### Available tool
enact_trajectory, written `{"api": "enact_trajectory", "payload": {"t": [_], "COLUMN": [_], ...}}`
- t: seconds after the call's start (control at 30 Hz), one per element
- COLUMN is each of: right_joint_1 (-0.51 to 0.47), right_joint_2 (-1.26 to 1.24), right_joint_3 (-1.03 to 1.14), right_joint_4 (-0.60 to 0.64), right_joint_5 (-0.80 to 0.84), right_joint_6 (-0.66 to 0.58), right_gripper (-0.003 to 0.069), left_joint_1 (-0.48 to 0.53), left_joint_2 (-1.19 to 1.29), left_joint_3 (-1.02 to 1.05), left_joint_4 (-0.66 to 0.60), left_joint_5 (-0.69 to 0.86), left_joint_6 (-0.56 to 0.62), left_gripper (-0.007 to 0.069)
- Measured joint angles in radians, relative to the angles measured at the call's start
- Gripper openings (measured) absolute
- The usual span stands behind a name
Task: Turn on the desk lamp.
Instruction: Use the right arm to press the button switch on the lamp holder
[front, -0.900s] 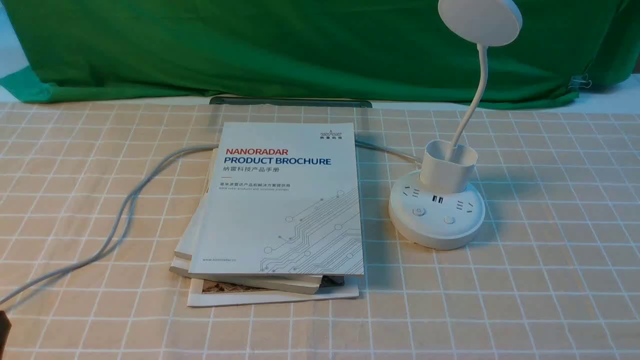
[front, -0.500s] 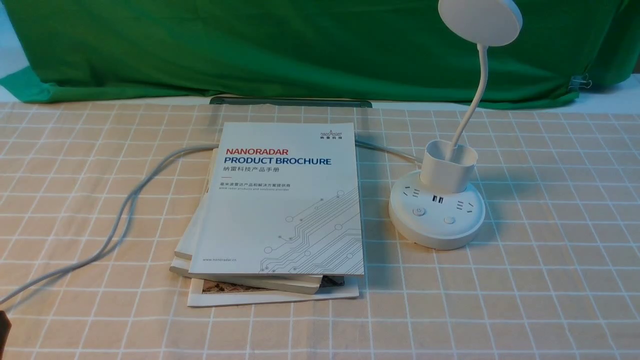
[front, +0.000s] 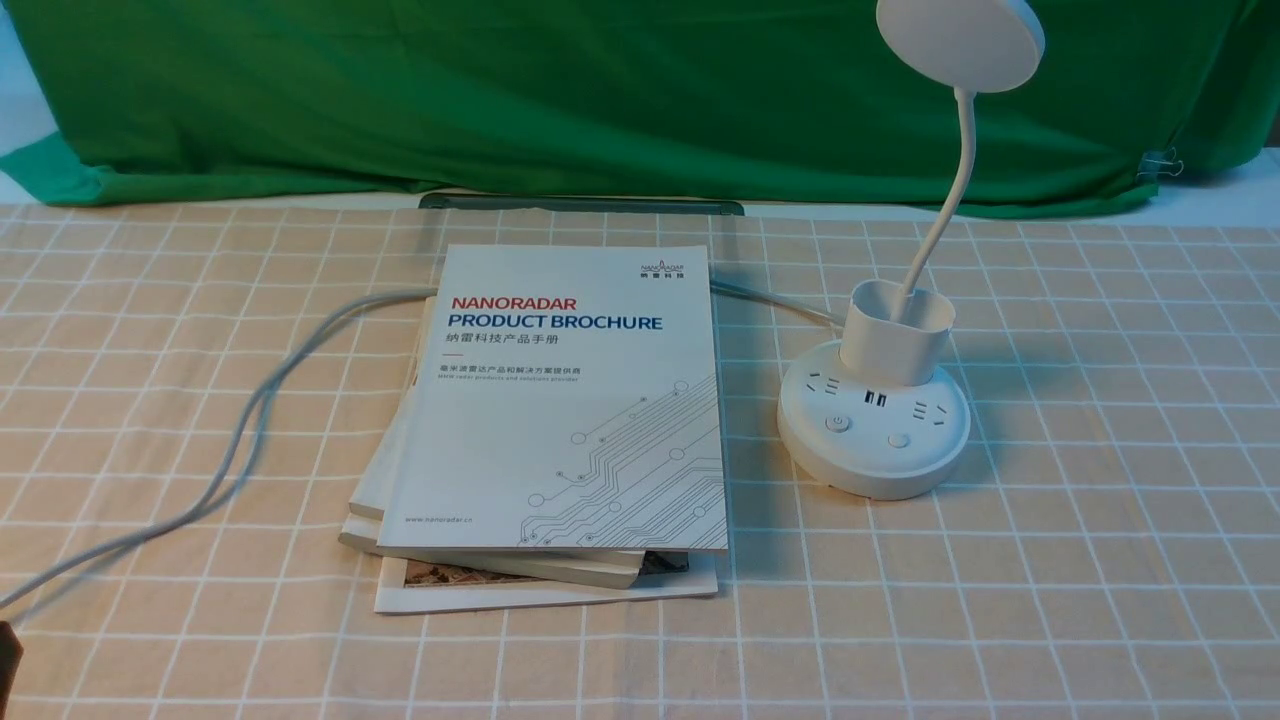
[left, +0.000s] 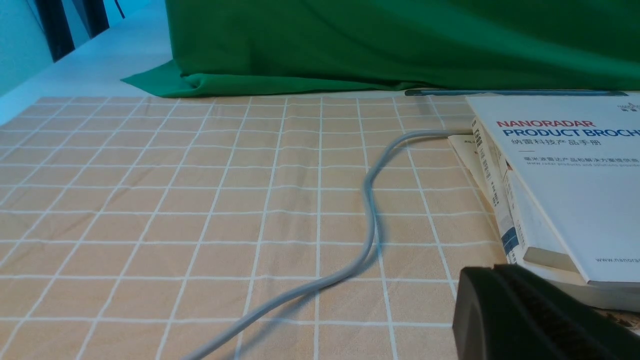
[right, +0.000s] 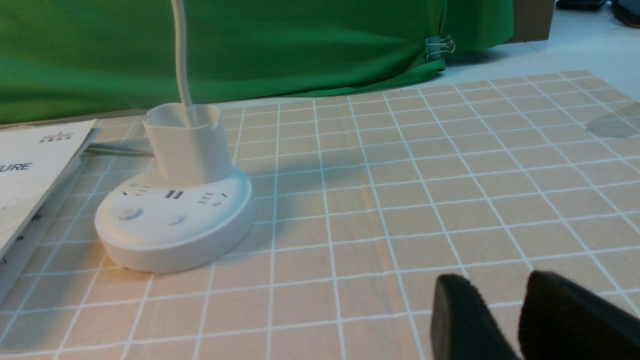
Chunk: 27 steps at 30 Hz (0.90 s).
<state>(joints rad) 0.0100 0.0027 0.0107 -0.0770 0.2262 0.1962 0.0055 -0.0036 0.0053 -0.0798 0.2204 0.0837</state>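
Now the desk lamp (front: 895, 345) stands untouched on the checked surface (front: 1100, 560), just right of the stack of booklets (front: 570, 400).

Its round base sits near the stack's right edge without touching it. Two buttons (front: 837, 424) face the robot, and the thin neck rises from the cup-shaped holder to a flat disc head well above the stack. A grey cable (front: 250, 420) runs out from under the stack's left side and trails off to the left. A green cloth (front: 600, 90) hangs behind the stack. The right gripper (right: 500, 290) hovers low to the right of the stack, beyond the lamp (right: 175, 210) and apart from it. Its fingers stand slightly apart with nothing between them. The left gripper (left: 500, 300) sits by the stack's near left corner, showing only as one dark block, closed with nothing in it.
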Motion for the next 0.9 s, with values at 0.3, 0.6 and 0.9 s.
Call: {"api": "enact_trajectory", "payload": {"t": [0.3,0.6,0.9], "right_joint_1": [0.0,0.0,0.0], "right_joint_2": [0.0,0.0,0.0], "right_joint_3": [0.0,0.0,0.0], "right_joint_4": [0.0,0.023,0.221], "right_joint_5": [0.0,-0.001,0.003], "right_joint_6": [0.0,0.291,0.937], "right_gripper": [0.0241,0.0241,0.0241], "left_joint_1": [0.0,0.0,0.0], "left_joint_2": [0.0,0.0,0.0], "left_joint_3": [0.0,0.0,0.0], "left_joint_4": [0.0,0.0,0.0], "left_joint_5": [0.0,0.0,0.0], "left_joint_6": [0.0,0.0,0.0], "left_gripper": [0.0021,0.0021,0.0021]}}
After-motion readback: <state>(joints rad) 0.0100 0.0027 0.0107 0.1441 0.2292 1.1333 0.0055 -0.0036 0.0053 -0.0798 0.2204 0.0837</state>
